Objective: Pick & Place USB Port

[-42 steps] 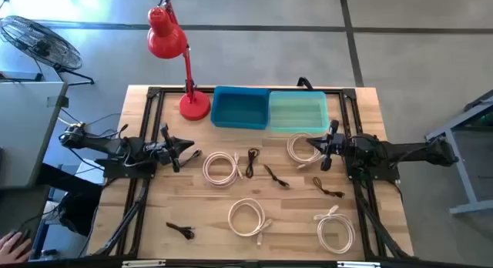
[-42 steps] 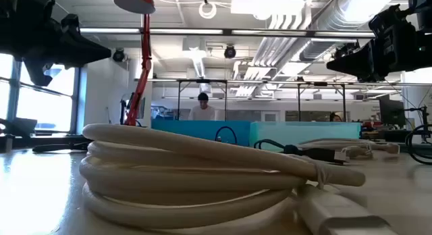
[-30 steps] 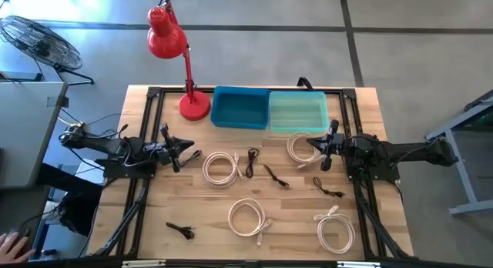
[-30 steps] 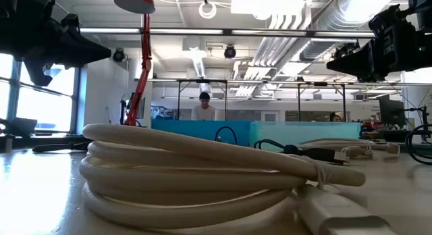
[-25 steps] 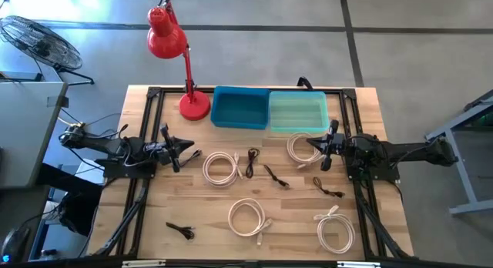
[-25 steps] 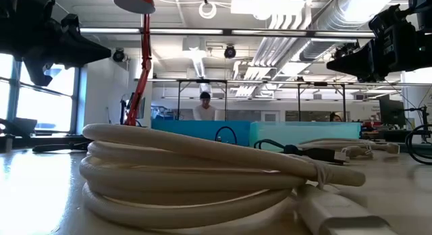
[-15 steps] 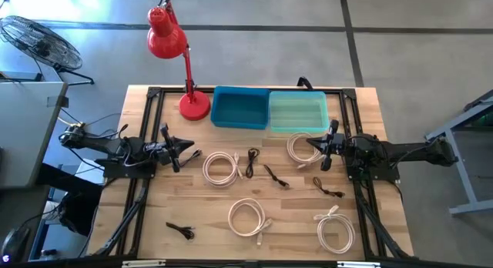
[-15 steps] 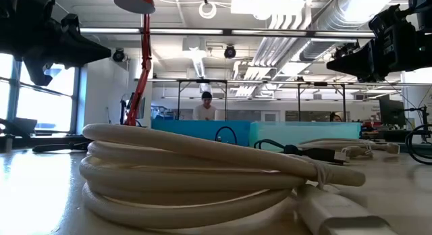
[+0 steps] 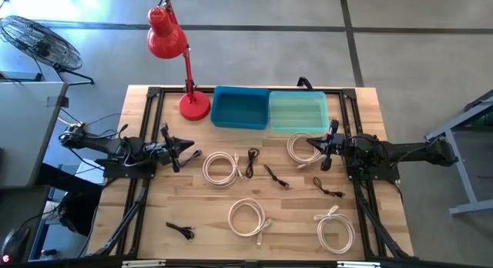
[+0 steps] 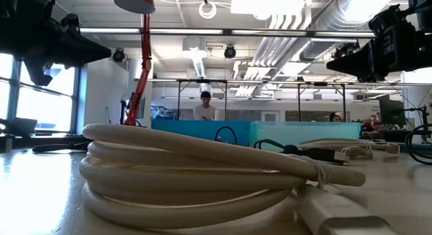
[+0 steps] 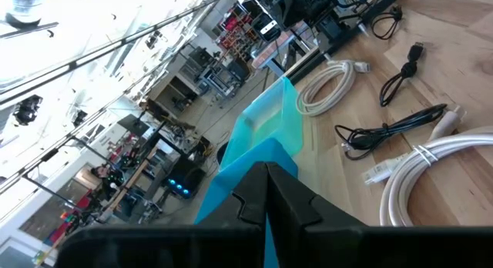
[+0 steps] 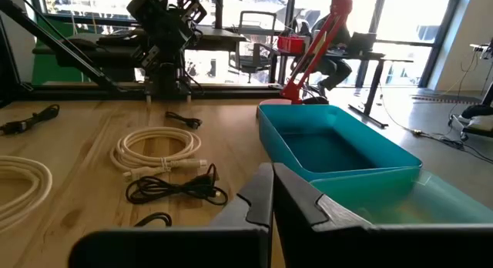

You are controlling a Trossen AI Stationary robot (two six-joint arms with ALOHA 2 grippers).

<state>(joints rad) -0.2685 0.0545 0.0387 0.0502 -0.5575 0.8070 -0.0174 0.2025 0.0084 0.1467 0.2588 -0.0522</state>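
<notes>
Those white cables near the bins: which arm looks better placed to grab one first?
Probably the right. Its claw hangs right beside a white coil by the green bin. The left claw sits a little farther from its nearest coil. Both claws look shut.

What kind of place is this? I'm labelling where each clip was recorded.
Probably an open-plan robotics lab or workshop: a wooden workbench with two mounted arms, exposed ceiling ducts, other desks and equipment racks behind, and a person working in the background.

Both pincers (image 9: 187, 150) (image 9: 311, 147) closed — facing inward
</notes>
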